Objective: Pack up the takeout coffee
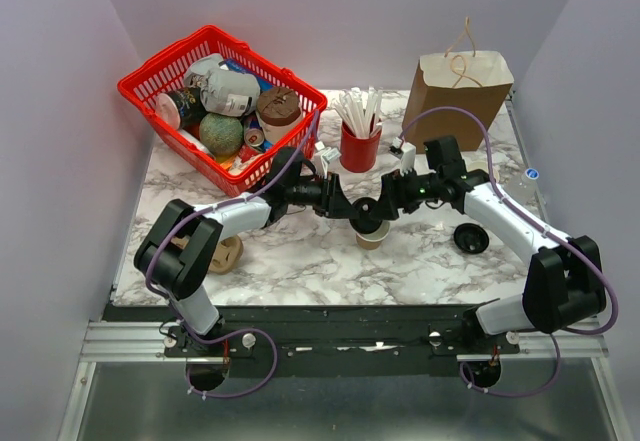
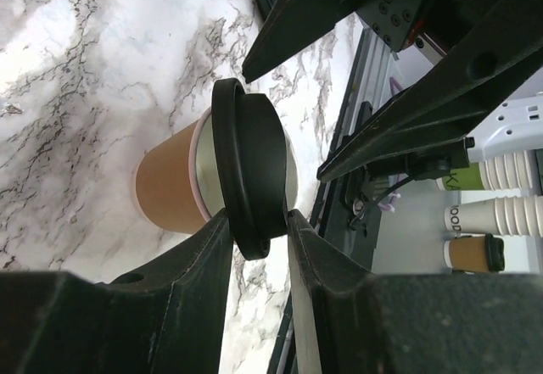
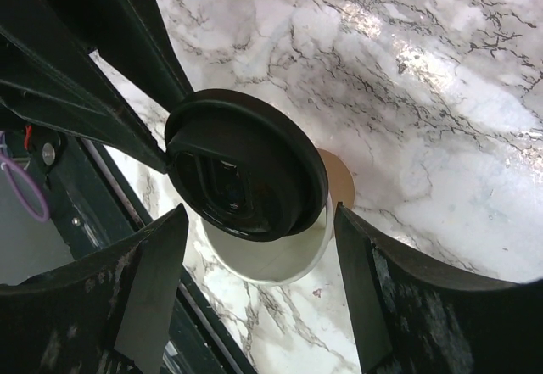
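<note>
My left jaws pinch the round black plastic lid (image 2: 250, 162) askew on the small brown paper cup (image 2: 165, 192), right jaws wide; pushing could tip it.

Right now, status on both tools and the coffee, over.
Left tool shut on lid rim. Right tool straddles cup, contact unclear. Lid tilted, not seated. Red straw cup stands just beyond.

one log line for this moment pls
step: lidding cup | left claw: shut on lid rim, lid tilted over cup | right claw: open, astride cup | bag: upright at back
</note>
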You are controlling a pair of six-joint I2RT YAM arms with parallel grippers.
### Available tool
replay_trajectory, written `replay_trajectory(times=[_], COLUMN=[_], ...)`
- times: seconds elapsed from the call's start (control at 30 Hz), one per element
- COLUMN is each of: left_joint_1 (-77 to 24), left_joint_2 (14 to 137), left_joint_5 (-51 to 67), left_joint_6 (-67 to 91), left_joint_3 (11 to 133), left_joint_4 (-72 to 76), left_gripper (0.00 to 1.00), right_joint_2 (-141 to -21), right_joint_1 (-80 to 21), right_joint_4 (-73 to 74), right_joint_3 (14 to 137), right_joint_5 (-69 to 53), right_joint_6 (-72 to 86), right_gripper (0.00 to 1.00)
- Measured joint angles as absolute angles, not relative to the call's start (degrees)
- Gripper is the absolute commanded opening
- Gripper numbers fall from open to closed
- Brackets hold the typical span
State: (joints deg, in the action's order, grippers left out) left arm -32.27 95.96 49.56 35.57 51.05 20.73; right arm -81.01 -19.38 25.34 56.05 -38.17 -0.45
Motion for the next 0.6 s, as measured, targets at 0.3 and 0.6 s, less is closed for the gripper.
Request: replay_trajectory(times=[0.3,0.6], left_joint_1=[-32.4,-34.9], left_joint_2=[96.0,96.2], left_joint_5=[46.5,43.9], left_joint_6=[33.6,30.2], left_joint_3=[51.1,53.1], left_joint_4=[18.5,14.2], left_gripper=[0.43,0.44], right_joint_2=[-81.0,-81.0], right_joint_1=[-19.4,-19.4], right_joint_4=[25.3,25.3], right_joint_3=[56.1,56.0], right_joint_5=[-37.3,-36.0], right_joint_6=[-0.4,-0.4], right_gripper=[0.78,0.78])
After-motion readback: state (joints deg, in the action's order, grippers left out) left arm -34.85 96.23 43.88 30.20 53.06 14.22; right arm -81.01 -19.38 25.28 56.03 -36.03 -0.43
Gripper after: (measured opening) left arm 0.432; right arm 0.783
